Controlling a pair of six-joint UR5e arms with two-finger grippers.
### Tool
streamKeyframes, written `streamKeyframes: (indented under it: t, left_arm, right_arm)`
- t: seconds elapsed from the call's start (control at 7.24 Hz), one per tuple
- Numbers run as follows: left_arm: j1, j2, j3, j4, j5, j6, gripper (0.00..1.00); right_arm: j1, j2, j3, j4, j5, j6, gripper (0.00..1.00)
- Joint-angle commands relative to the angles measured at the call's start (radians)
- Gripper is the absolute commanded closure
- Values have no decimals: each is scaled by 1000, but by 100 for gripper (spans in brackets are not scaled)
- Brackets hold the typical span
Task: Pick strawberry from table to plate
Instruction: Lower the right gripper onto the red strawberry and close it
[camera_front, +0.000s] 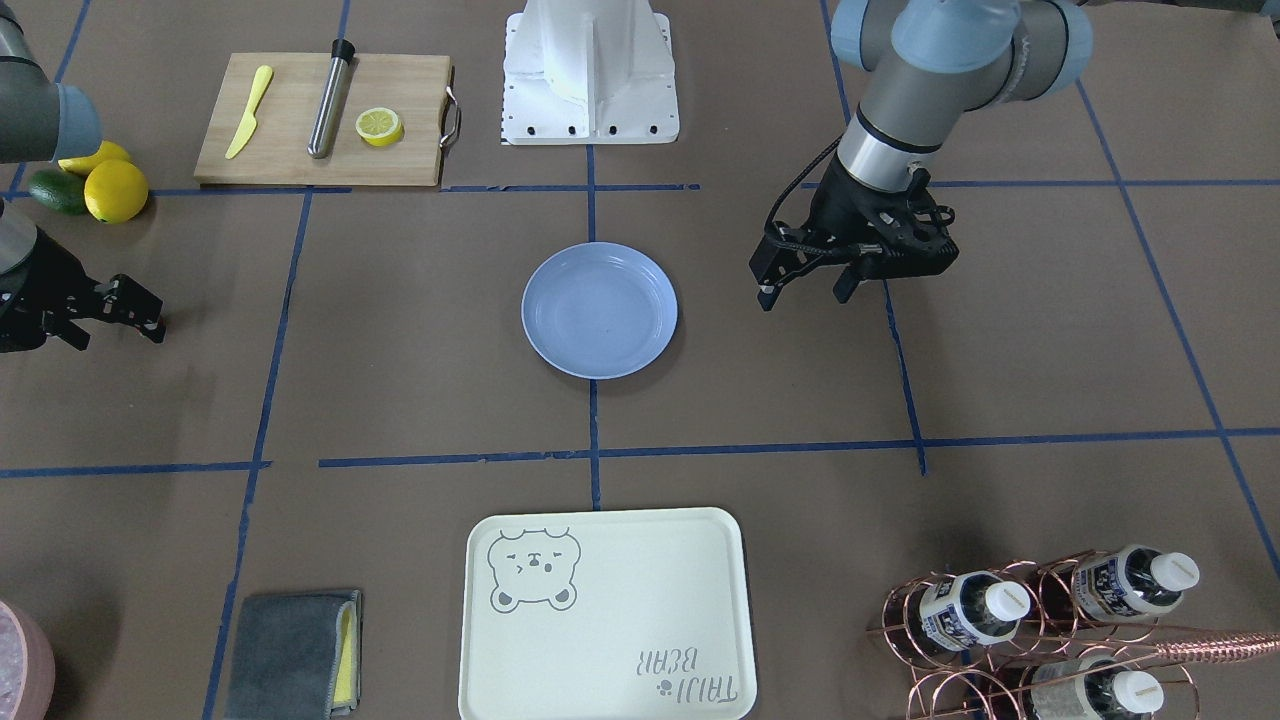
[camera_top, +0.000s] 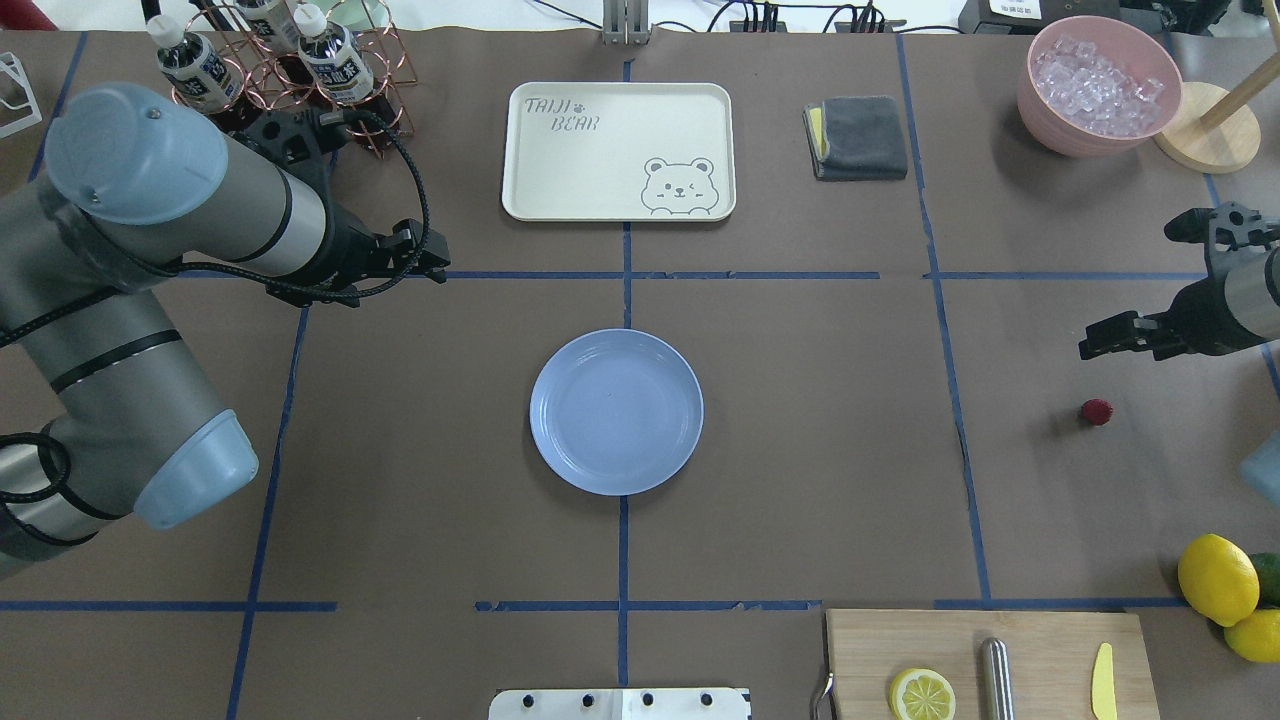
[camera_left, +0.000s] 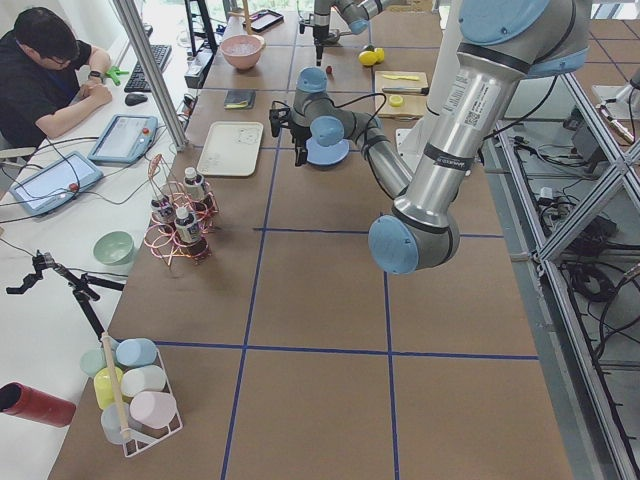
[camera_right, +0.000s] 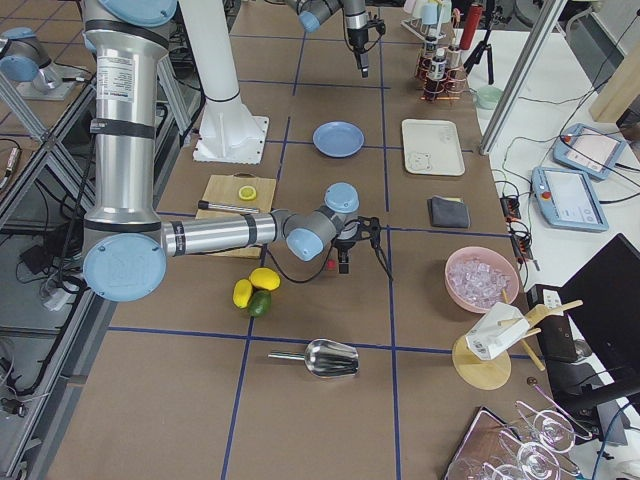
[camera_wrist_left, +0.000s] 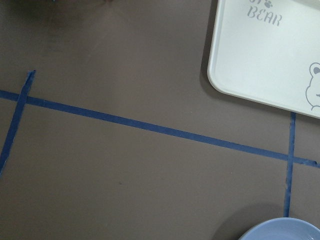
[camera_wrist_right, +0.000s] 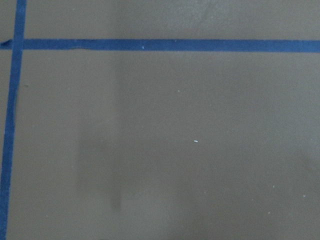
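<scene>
Inspector: Strawberry (camera_top: 1096, 411) position, please.

Operator: I find it lying on the tabletop (camera_top: 800, 450), out on the robot's right side, inside the right-hand taped rectangle. It is well apart from the plate (camera_top: 616, 411), which sits at the centre, on the middle tape line.

Inspector: Right end effector (camera_front: 115, 325)?

Operator: Fingers apart, gripping nothing. From overhead I see it near the strawberry, on the side away from the robot's base, and not touching it. In the right-end view the berry shows red just beside the fingertips. My right wrist camera gives only brown surface and tape.

Inspector: Left end effector (camera_front: 805, 293)?

Operator: Fingers apart as well, gripping nothing. It hangs over the tabletop on the robot's left of the plate, close to a tape crossing. My left wrist camera shows a corner of the tray (camera_wrist_left: 265, 55) and a sliver of the plate's rim at the bottom edge.

Inspector: Other items noted?

Operator: The tray lies beyond the plate, on the same centre line. A board (camera_top: 990, 660) sits at the near right and carries a lemon half (camera_top: 922, 694). Whole lemons (camera_top: 1217, 578) lie just beside the board. A bowl of ice (camera_top: 1098, 85) stands at the far right corner.
</scene>
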Motion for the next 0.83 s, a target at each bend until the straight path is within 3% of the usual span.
streamKeyframes:
  t: [0.0, 0.28, 0.69]
  left_arm:
    - [0, 3, 1, 0, 0, 0, 0]
    - [-2, 3, 5, -2, 0, 0, 0]
    - [-2, 3, 6, -2, 0, 0, 0]
  right_arm:
    - [-58, -15, -3, -10, -44, -1, 0]
    - [-63, -29, 6, -10, -46, -3, 1]
    - [-64, -51, 17, -8, -38, -5, 16]
